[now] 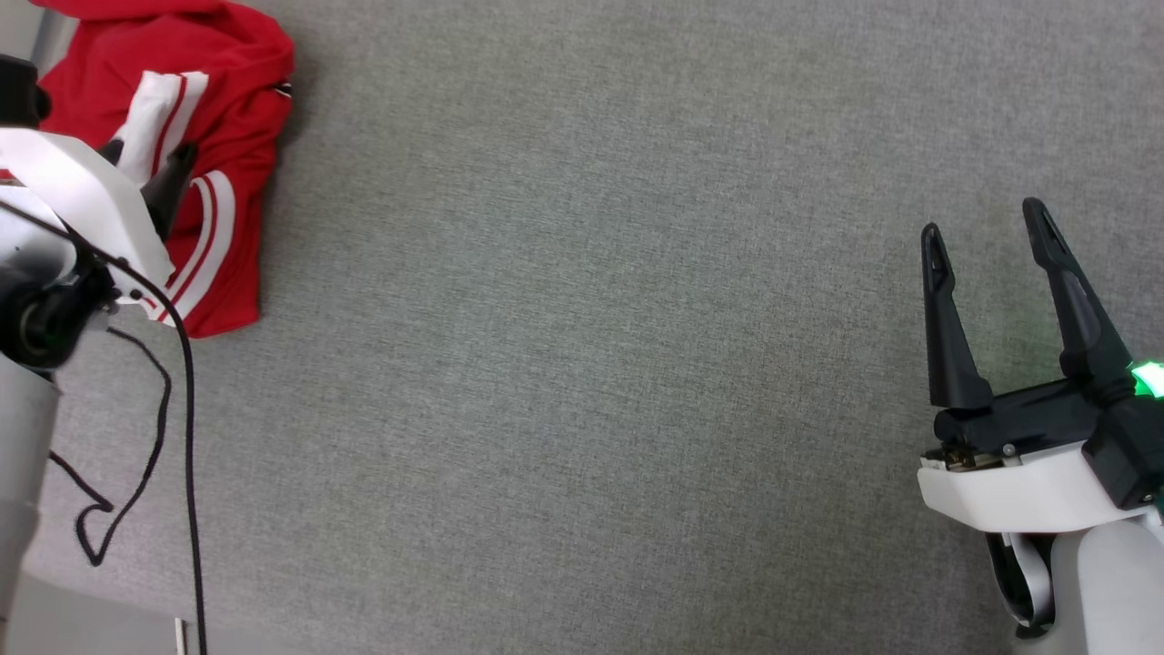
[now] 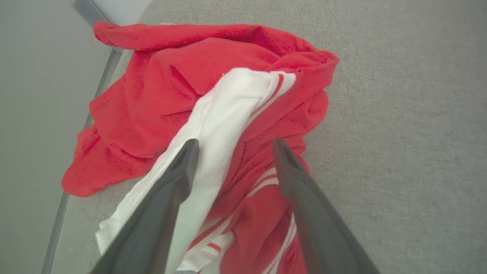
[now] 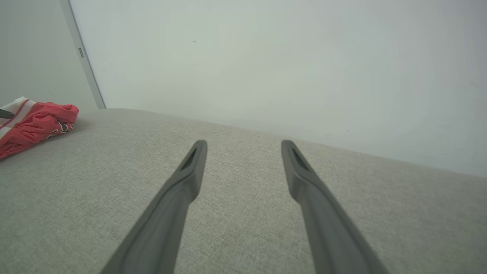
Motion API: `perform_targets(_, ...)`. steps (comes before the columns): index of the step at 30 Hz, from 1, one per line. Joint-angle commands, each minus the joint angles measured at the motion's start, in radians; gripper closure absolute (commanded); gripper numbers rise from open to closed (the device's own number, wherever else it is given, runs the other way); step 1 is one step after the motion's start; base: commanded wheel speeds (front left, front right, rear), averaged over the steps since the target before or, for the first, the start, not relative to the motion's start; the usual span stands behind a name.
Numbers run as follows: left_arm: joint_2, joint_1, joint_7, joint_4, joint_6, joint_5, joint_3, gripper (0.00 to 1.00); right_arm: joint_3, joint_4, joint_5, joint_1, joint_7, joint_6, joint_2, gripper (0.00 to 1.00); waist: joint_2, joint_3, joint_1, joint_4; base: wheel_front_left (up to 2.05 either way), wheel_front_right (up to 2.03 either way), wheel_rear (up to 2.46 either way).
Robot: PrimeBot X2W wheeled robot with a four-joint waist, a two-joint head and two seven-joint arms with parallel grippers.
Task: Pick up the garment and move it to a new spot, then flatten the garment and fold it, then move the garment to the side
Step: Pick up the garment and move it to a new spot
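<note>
Closest to us in the head view is the left arm's pale forearm and white wrist housing. It is cut off by the left edge and covers part of what lies behind it. Beneath everything spreads the grey woven surface, which runs back to a pale wall.

The garment lies crumpled at the far left corner of that surface, beside a grey metal strip. Its top is cropped by the frame and its lower left is hidden by the arm. We see red cloth, a white sleeve and red-white striped trim. The rest is bunched, and a small dark-and-white patch at its edge is too small to read. From the right wrist view the garment is a low heap far off to the left, cut by the frame.

The left gripper stands spread over the garment. In its own view the left gripper has the white sleeve lying between its fingers, and we cannot tell whether the tips touch the cloth. The right gripper is spread too, over bare surface well apart from the garment, with nothing between the fingers of the right gripper.

A black cable loops down from the left wrist and runs off the bottom edge. A green light glows on the right wrist, half cropped.
</note>
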Motion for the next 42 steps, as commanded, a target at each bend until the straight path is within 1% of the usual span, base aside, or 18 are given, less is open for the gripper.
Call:
perform_targets(1, 0.015, -0.019, 0.033, 0.004, 0.000, -0.011, -0.014, 0.00, 0.001, -0.005, -0.007, -0.020, -0.002, -0.001, -0.007, 0.00, 0.0000, 0.010, -0.0001, -0.005, 0.00, 0.00, 0.00)
perform_targets(3, 0.038, -0.029, 0.117, 0.009, 0.000, -0.035, -0.057, 0.00, 0.005, -0.008, -0.007, -0.024, -0.002, -0.001, -0.008, 0.00, 0.0000, 0.022, -0.0001, -0.010, 0.00, 0.00, 0.00)
perform_targets(5, 0.049, -0.037, 0.192, 0.011, 0.000, -0.071, -0.092, 0.00, 0.004, -0.008, -0.006, -0.028, -0.002, -0.001, -0.008, 0.00, 0.0000, 0.035, -0.0001, -0.016, 0.00, 0.00, 0.00)
perform_targets(7, 0.061, -0.047, 0.245, 0.016, 0.000, -0.094, -0.118, 0.00, 0.004, -0.010, -0.005, -0.034, -0.002, -0.001, -0.007, 0.00, 0.0000, 0.048, -0.0001, -0.021, 0.00, 0.00, 0.00)
perform_targets(12, 0.053, -0.041, 0.338, 0.050, -0.001, -0.128, -0.198, 0.00, 0.004, -0.011, 0.001, -0.048, -0.002, -0.001, -0.008, 0.00, 0.0000, 0.072, -0.0001, -0.038, 0.00, 0.00, 0.00)
perform_targets(15, 0.034, -0.031, 0.371, 0.075, -0.001, -0.141, -0.246, 0.00, 0.004, -0.011, 0.006, -0.055, -0.002, -0.001, -0.006, 0.00, 0.0000, 0.080, -0.0001, -0.045, 0.00, 0.00, 0.00)
perform_targets(17, 0.026, -0.032, 0.365, 0.079, -0.001, -0.142, -0.276, 0.00, 0.004, -0.011, 0.008, -0.058, -0.002, -0.001, -0.005, 0.00, 0.0000, 0.083, -0.0001, -0.049, 0.00, 0.00, 0.00)
perform_targets(18, 0.022, -0.034, 0.364, 0.080, -0.002, -0.149, -0.289, 0.33, 0.004, -0.009, 0.009, -0.059, -0.002, -0.001, -0.005, 0.00, 0.0000, 0.083, -0.0001, -0.050, 0.00, 0.00, 0.00)
perform_targets(19, 0.023, -0.037, 0.356, 0.081, -0.003, -0.151, -0.298, 0.89, 0.004, -0.007, 0.010, -0.060, -0.002, -0.001, -0.005, 0.00, 0.0000, 0.082, -0.0001, -0.051, 0.00, 0.00, 0.00)
perform_targets(20, 0.029, -0.043, 0.348, 0.084, -0.003, -0.149, -0.307, 1.00, 0.005, -0.005, 0.012, -0.061, -0.002, -0.001, -0.004, 0.00, 0.0000, 0.079, -0.0001, -0.052, 0.00, 0.00, 0.00)
perform_targets(24, 0.062, -0.074, 0.302, 0.077, -0.001, -0.163, -0.323, 1.00, 0.007, 0.002, 0.023, -0.056, -0.002, -0.001, 0.001, 0.00, 0.0000, 0.055, -0.0001, -0.051, 0.00, 0.00, 0.00)
perform_targets(27, 0.094, -0.106, 0.244, 0.052, -0.001, -0.159, -0.335, 1.00, 0.011, 0.008, 0.028, -0.045, -0.002, -0.001, 0.005, 0.00, 0.0000, 0.026, -0.0001, -0.046, 0.00, 0.00, 0.00)
perform_targets(30, 0.125, -0.139, 0.179, 0.021, 0.000, -0.152, -0.350, 1.00, 0.017, 0.014, 0.033, -0.036, -0.002, -0.001, 0.009, 0.00, 0.0000, -0.007, -0.0001, -0.040, 0.00, 0.00, 0.00)
perform_targets(35, 0.157, -0.182, 0.092, -0.051, 0.000, -0.129, -0.395, 1.00, 0.021, 0.027, 0.045, -0.020, -0.002, -0.001, 0.015, 0.00, 0.0000, -0.070, -0.0001, -0.036, 0.00, 0.00, 0.00)
perform_targets(42, 0.152, -0.252, 0.043, -0.172, 0.000, -0.097, -0.468, 1.00, 0.024, 0.039, 0.068, -0.002, -0.002, -0.001, 0.020, 0.00, 0.0000, -0.131, -0.0001, -0.057, 0.00, 0.00, 0.00)
